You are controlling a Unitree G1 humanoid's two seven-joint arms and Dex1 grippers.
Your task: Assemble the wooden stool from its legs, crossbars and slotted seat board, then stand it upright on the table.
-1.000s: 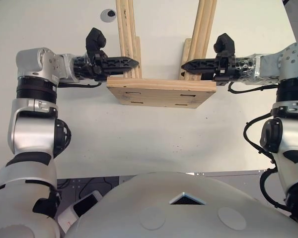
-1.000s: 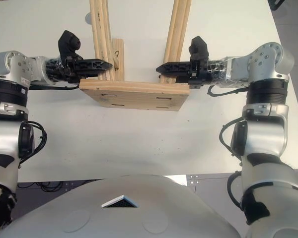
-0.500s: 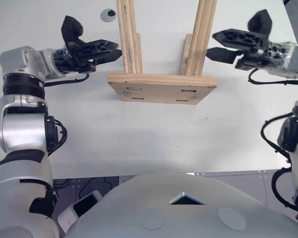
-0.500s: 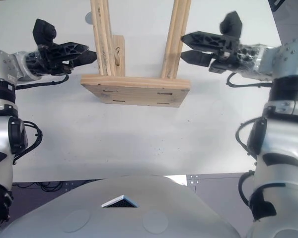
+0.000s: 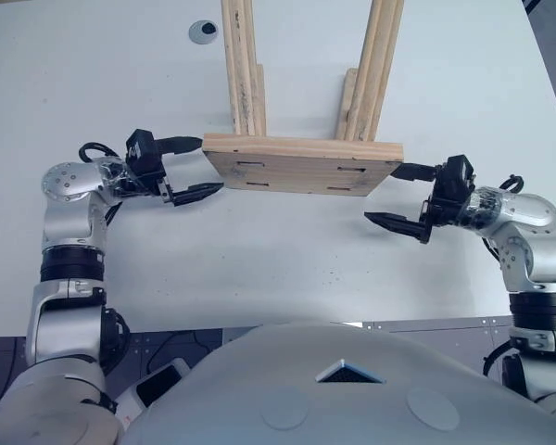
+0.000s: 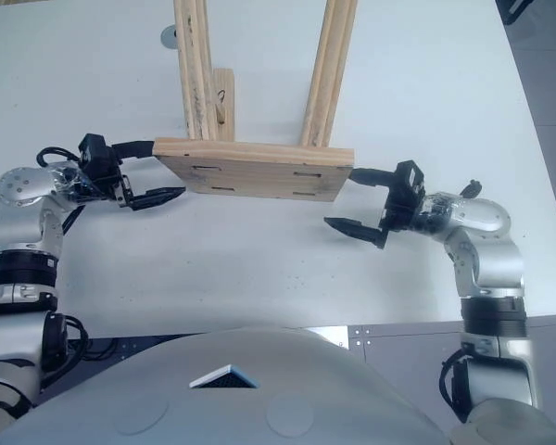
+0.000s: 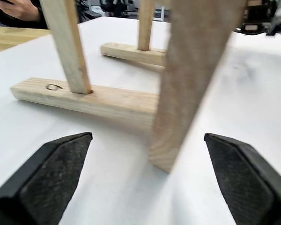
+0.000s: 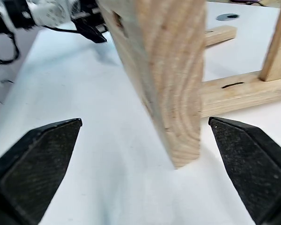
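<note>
While the pale wooden stool [image 5: 242, 65] lies sideways on the counter [image 5: 259, 260], its slotted seat [image 5: 301, 167] stands on edge. Left hand [image 5: 210, 165] and right hand [image 5: 381, 193] sit spread beside its ends.

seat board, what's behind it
Long legs and short bars extend from it over the table; its far face, where they join, is hidden from the head camera.

White tabletop [image 5: 259, 250], a few dark specks on it. The stool [image 5: 371, 83] is lying on its side, seat board [image 5: 301, 167] up on edge at the near end, legs [image 5: 243, 65] running away along the surface. There's a small round grey disc [image 5: 202, 31] just left of the far legs.
</note>
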